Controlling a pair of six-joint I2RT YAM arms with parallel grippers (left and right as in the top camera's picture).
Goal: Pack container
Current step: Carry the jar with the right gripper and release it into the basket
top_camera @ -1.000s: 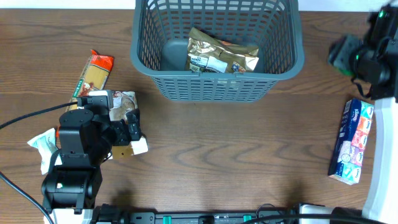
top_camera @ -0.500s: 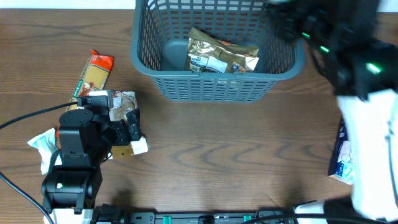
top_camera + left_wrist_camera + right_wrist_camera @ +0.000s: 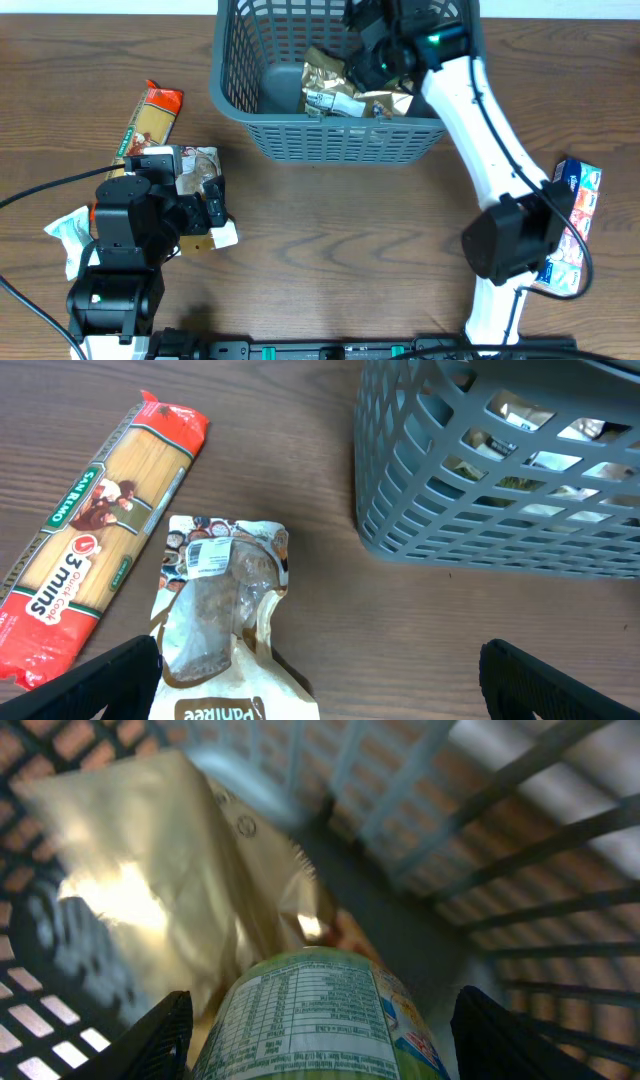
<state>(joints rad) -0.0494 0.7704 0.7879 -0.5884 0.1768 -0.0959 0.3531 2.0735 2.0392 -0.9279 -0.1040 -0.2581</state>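
The container (image 3: pixel 345 125) is a dark grey slotted basket at the back of the table, also in the left wrist view (image 3: pixel 420 550) and the right wrist view (image 3: pixel 560 830). A gold pouch (image 3: pixel 330 85) lies inside it (image 3: pixel 150 880). My right gripper (image 3: pixel 375 45) hangs over the basket's inside, shut on a green-labelled can (image 3: pixel 315 1020). My left gripper (image 3: pixel 212 208) is open and high over a brown-and-white bread bag (image 3: pixel 215 620) on the table, left of the basket.
A red spaghetti pack (image 3: pixel 150 120) lies left of the bread bag (image 3: pixel 90 560). A white-green packet (image 3: pixel 65 230) lies at the far left. A blue tissue pack (image 3: pixel 572 225) lies at the right edge, beside the right arm's base.
My right arm has swung from the far right edge leftward over the basket, carrying the can. The left arm and the items on the table have not moved.
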